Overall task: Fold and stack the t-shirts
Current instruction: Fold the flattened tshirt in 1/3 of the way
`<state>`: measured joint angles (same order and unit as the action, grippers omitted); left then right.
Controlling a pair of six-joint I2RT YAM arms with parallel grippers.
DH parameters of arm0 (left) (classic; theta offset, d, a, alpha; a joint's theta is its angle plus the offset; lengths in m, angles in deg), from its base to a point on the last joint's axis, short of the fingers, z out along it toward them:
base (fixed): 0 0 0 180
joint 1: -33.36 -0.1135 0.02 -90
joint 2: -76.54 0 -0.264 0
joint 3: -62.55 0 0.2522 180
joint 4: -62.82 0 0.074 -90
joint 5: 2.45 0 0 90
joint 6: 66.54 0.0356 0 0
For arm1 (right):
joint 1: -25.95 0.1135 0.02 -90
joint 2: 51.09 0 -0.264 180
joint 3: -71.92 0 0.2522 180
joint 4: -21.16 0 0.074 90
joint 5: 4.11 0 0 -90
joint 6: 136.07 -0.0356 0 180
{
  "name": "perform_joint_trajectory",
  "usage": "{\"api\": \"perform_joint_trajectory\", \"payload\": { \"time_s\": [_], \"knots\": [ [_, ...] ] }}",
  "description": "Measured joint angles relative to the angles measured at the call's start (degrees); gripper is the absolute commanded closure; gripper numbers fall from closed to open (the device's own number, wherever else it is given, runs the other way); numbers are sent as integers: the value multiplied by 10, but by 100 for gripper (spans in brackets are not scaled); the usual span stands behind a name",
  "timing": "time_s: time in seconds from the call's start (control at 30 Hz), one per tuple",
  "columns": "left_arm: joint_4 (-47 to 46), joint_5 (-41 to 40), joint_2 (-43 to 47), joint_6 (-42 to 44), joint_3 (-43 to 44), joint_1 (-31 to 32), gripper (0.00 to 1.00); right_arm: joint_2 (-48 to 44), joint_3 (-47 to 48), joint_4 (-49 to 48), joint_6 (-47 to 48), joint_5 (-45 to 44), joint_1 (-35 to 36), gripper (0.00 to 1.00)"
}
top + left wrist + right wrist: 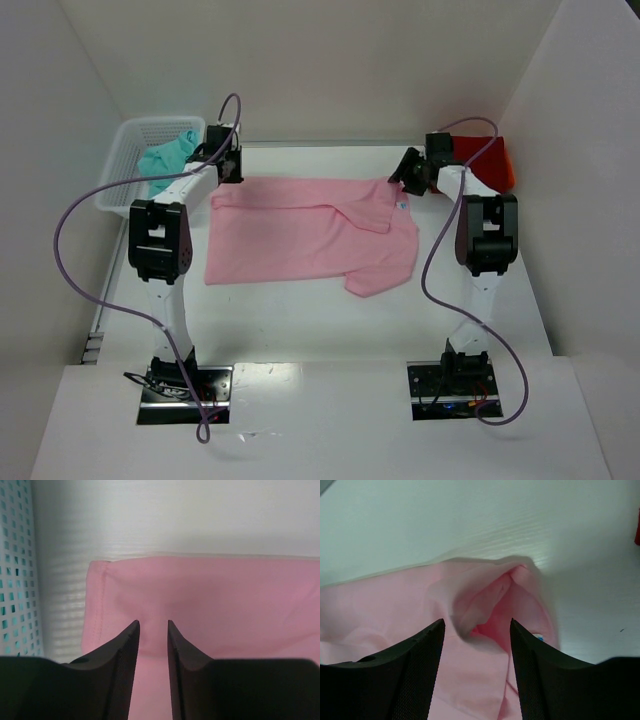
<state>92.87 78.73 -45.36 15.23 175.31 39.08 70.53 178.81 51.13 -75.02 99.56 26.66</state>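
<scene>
A light pink t-shirt (300, 235) lies spread across the middle of the table, one sleeve folded over near its right side. My left gripper (231, 168) hangs over its far left corner (100, 575). The jaws (152, 622) stand a narrow gap apart, with pink cloth (225, 595) showing below and between them. My right gripper (406, 180) is open above the shirt's far right end, its jaws (477, 622) wide on either side of a puckered fold (490, 600). A red bin stands at the far right. A teal t-shirt (165, 158) sits in the basket.
A white mesh basket (125, 150) stands at the far left against the wall, its side showing in the left wrist view (15, 580). White walls close in the table on the left, back and right. Purple cables loop from both arms.
</scene>
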Motion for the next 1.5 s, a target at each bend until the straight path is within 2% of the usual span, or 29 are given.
{"api": "perform_joint_trajectory", "payload": {
  "time_s": [0.1, 0.2, 0.23, 0.37, 0.53, 0.73, 0.87, 0.9, 0.97, 1.07, 1.2, 1.3, 1.4, 1.5],
  "knots": [
    [-1, 4, -4, -8, 0, 0, 69, 22, 0, 5, 4, -2, 0, 44],
    [-6, 10, -14, -11, 0, 0, 72, 31, 8, 14, 8, -7, 0, 62],
    [-6, 13, -19, -12, 0, 0, 72, 34, 13, 14, 12, -8, 0, 73],
    [-4, 17, -32, -12, 0, 0, 72, 42, 33, 14, 16, -9, 0, 91],
    [-4, 19, -38, -12, 0, 0, 72, 48, 38, 14, 16, -10, -4, 98],
    [-3, 21, -48, -12, 0, 0, 72, 53, 40, 18, 16, -19, -20, 96],
    [0, 21, -56, -12, 0, 0, 72, 53, 40, 24, 18, -26, -26, 88],
    [1, 21, -57, -12, 1, 0, 72, 53, 40, 25, 18, -26, -26, 80],
    [3, 21, -62, -12, 4, 0, 72, 53, 40, 26, 19, -28, -26, 80],
    [4, 21, -66, -12, 8, 0, 73, 56, 40, 27, 22, -28, -26, 71],
    [5, 21, -66, -12, 9, 0, 72, 72, 51, 46, 29, -28, -26, 66],
    [8, 21, -66, -12, 16, 0, 68, 73, 52, 61, 33, -28, -26, 64],
    [13, 21, -66, -12, 36, 0, 56, 71, 61, 66, 35, -29, -29, 59],
    [13, 21, -66, -12, 60, 0, 52, 67, 92, 83, 36, -31, -30, 56]
  ]
}}
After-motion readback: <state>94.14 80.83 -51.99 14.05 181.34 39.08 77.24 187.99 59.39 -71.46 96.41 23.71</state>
